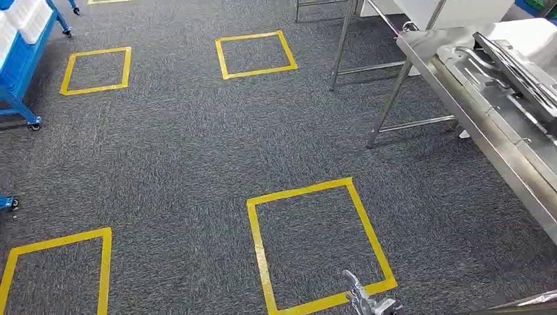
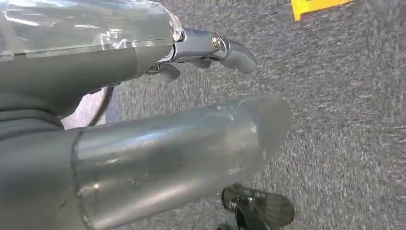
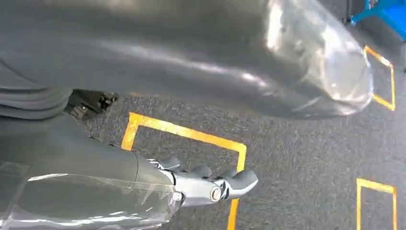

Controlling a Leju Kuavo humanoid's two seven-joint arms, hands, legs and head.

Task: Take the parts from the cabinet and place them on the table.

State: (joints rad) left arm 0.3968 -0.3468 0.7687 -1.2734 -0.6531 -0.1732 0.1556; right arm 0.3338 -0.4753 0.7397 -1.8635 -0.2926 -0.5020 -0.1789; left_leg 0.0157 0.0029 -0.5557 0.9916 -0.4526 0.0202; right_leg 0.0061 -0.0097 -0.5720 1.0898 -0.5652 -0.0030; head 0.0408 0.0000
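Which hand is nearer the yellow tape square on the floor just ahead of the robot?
Right. The right hand hangs at the yellow tape square's near edge. The left hand hangs over plain carpet, apart from any tape.

Long grey pressed-metal parts lie flat, overlapping one another, on the stainless-steel table with tubular legs. They run lengthwise along the tabletop, ribbed and contoured, one darker panel uppermost. The table stands well ahead of the right hand and off to its right. That hand hangs over carpet, fingers loosely curled, holding nothing.
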